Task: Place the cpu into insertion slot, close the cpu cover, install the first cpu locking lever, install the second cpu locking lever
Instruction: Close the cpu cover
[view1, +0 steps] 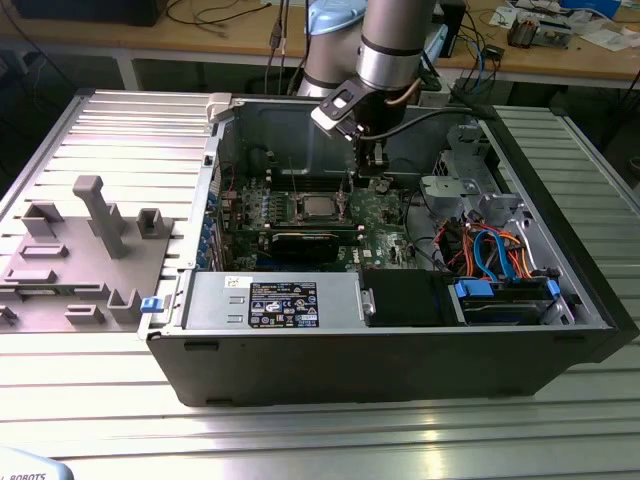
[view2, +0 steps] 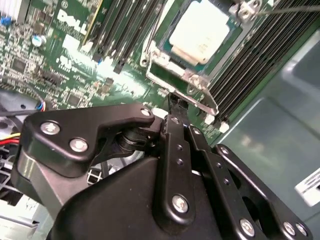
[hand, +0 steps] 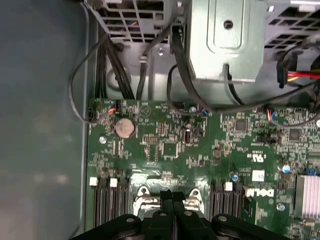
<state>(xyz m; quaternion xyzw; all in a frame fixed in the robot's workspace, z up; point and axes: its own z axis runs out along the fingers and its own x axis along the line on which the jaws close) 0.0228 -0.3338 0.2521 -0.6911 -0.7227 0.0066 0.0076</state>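
Note:
The cpu (view2: 200, 31), with its silver-grey top, lies in the insertion slot (view1: 315, 207) on the green motherboard (hand: 200, 150). The cpu cover (view2: 182, 75), a thin silver frame, stands open at the side of the chip, and its tab points toward my fingers. My gripper (view2: 174, 104) is shut, with its black fingertips together just off the cover's tab end and nothing visibly held. In the first wrist view the gripper (hand: 172, 196) stands over the frame's two silver lugs. In the exterior view the gripper (view1: 368, 175) hangs to the right of the socket. A thin lever rod (view2: 292, 7) runs beside the socket.
The open computer case (view1: 400, 350) surrounds the board, with a power supply (view1: 270, 300) in front and a drive cage with blue and orange cables (view1: 500, 250) at the exterior view's right. Memory slots (view2: 260, 55) flank the socket. A grey fixture (view1: 90, 250) stands outside the case.

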